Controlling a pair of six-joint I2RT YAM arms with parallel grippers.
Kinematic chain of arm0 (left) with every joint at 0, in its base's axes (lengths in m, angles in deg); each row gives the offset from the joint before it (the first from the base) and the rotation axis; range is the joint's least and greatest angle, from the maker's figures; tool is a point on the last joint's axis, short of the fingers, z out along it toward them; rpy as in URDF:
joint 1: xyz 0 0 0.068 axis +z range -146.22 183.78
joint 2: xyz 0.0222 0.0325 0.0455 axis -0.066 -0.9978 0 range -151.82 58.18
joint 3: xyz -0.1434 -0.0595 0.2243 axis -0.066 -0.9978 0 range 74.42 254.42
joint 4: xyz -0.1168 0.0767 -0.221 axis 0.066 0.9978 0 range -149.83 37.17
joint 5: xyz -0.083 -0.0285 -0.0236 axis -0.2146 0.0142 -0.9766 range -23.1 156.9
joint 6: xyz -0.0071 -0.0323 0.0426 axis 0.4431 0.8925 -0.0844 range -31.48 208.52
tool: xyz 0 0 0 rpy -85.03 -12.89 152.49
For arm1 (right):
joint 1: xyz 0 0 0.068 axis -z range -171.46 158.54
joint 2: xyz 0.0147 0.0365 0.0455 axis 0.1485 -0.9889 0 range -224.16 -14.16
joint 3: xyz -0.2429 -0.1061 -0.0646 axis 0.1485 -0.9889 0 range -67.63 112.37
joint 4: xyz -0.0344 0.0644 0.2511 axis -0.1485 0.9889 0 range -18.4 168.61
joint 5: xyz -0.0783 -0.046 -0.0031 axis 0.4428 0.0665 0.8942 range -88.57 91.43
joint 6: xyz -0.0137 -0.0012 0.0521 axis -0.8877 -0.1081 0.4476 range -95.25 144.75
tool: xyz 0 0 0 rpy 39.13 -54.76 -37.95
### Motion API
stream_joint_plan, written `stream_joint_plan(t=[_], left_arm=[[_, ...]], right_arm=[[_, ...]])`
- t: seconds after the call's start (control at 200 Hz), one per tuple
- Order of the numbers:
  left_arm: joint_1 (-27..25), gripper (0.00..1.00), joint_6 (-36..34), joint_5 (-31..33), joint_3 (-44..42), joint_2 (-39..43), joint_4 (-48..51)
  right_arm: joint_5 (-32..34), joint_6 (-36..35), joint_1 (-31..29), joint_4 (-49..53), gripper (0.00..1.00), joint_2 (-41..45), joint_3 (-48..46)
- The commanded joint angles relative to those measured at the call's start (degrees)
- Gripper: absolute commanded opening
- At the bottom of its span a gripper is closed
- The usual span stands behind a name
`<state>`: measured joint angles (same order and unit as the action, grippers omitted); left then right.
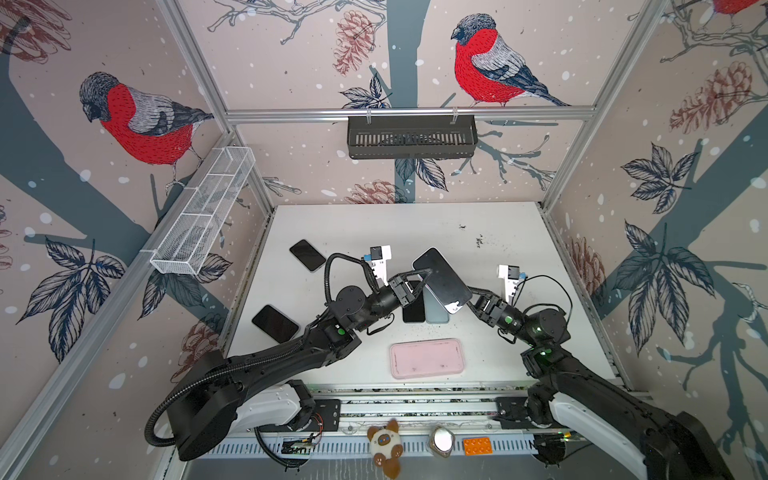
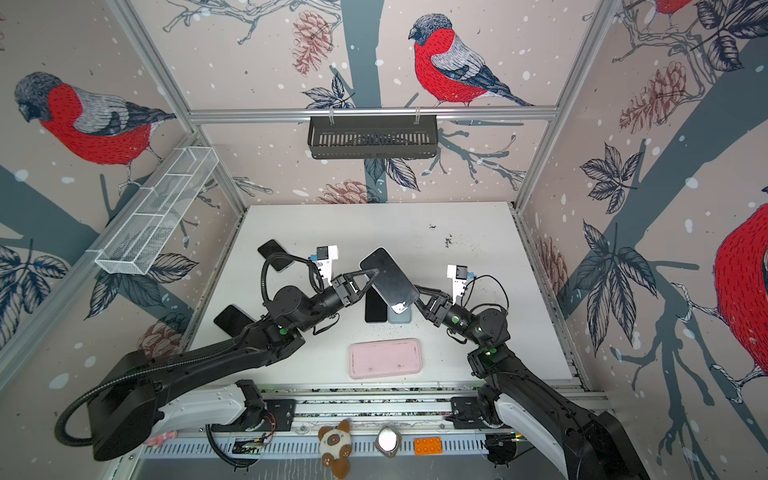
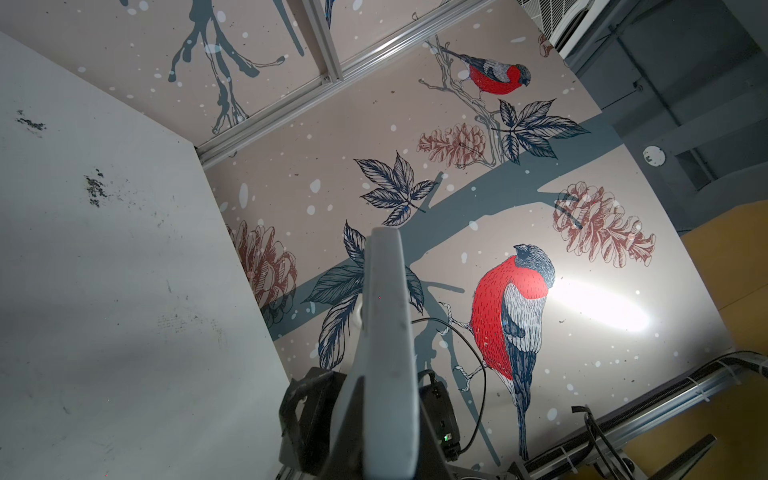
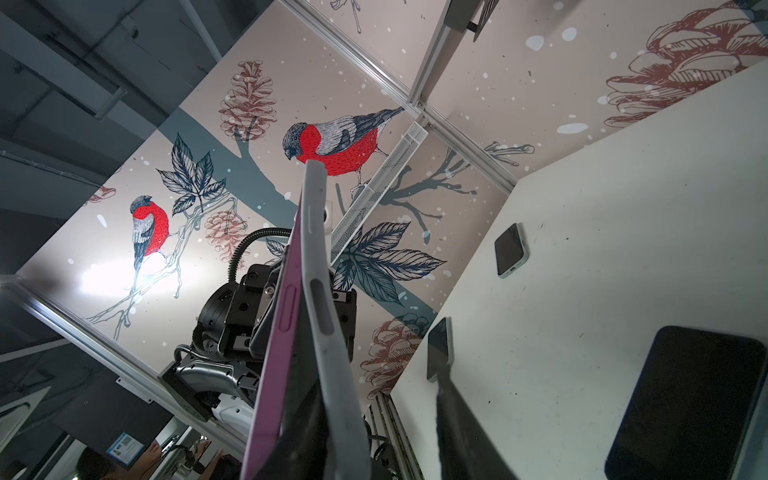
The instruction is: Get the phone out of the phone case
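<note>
In both top views a phone (image 1: 442,280) (image 2: 388,276), dark screen up, hangs tilted above the table's middle in a pale grey phone case (image 1: 454,307) (image 2: 400,308). My left gripper (image 1: 424,274) (image 2: 372,274) is shut on the case's long edge, seen as a grey case rim (image 3: 384,332) between the fingers of the left gripper (image 3: 386,415). My right gripper (image 1: 469,297) (image 2: 415,297) is at the near end. In the right wrist view the phone's pink edge (image 4: 278,353) stands apart from the case (image 4: 324,291). One finger of the right gripper (image 4: 374,374) lies between them; the other finger (image 4: 457,415) stands clear of the case.
Below the held phone lie a black phone (image 1: 414,309) and a bluish one (image 1: 436,316). More dark phones lie at the left (image 1: 307,254) (image 1: 275,323). A pink case (image 1: 427,358) lies near the front. A black basket (image 1: 411,137) and a white wire rack (image 1: 203,212) hang on the walls.
</note>
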<state>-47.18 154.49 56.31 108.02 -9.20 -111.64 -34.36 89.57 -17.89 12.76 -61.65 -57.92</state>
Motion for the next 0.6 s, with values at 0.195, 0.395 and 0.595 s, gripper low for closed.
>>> stream_joint_plan(t=[0.195, 0.395, 0.595], left_arm=[[0.46, 0.0, -0.14, -0.56, 0.68, -1.12, 0.18], [2.67, 0.36, -0.51, 2.27, 0.66, -2.35, 6.28], [3.15, 0.71, -1.81, 3.78, 1.71, -4.45, 9.0]], right_arm=[[-1.48, 3.47, 0.18, -4.97, 0.11, 0.54, -1.91], [-0.45, 4.83, 0.27, -2.79, 0.04, 1.76, -2.42], [2.18, 5.6, 0.26, 4.64, 0.01, 2.4, -1.91]])
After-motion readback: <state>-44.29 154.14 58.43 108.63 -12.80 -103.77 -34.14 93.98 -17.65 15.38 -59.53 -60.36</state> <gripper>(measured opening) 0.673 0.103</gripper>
